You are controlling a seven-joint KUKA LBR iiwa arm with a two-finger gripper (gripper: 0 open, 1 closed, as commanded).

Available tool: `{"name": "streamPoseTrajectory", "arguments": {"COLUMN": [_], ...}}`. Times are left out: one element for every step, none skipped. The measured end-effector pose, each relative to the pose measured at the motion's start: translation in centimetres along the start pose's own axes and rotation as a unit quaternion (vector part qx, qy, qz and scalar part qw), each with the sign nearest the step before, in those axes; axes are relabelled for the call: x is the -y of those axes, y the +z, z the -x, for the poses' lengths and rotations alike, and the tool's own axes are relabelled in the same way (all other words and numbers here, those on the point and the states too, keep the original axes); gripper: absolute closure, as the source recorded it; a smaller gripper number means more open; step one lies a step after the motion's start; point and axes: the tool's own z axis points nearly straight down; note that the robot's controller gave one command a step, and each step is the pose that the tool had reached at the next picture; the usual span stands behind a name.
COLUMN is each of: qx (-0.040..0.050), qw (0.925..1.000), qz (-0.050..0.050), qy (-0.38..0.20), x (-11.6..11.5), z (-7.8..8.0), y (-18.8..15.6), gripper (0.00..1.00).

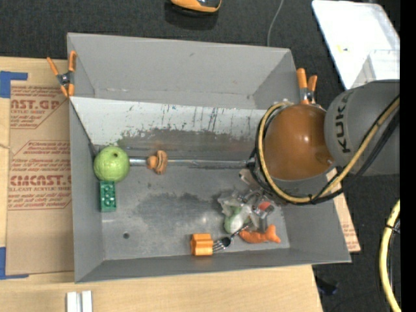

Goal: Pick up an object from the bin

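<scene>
the arm point(365, 127) reaches in over the right wall of the grey bin point(175, 77), and its rounded orange-brown wrist cover point(294, 142), ringed by a black and yellow cable point(289, 197), hangs above the right end of the bin floor. the cover hides what is beneath it, so i cannot tell whether the jaws are spread or pressed together, and nothing can be seen pinched between them.

just below the cover, in the near right corner of the bin, lies a small heap point(246, 214). nearest the cover is a crumpled clear piece point(232, 204) with a small red bit point(263, 207) beside it. under these sits a pale whitish-green rounded thing point(233, 223), egg-like, its long axis tilted from the near edge up toward the right wall. touching the heap on its near side is an orange carrot-like thing point(261, 235), lying flat with its long axis running along the near edge; which end is the tip i cannot tell.

an orange block point(201, 244) lies close to the near edge just left of the heap, long side along that edge. well apart, by the left wall, sit a green apple point(111, 164) and, just nearer, a green die point(108, 196). a small tan lump point(156, 162) rests at the foot of the far wall.
</scene>
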Motion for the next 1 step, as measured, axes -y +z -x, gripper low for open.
{"name": "streamPoseTrajectory", "arguments": {"qx": [0.0], "qw": [1.0], "qz": [0.0], "qy": [0.0], "x": [0.0], "z": [0.0], "y": [0.0], "gripper": [1.0]}}
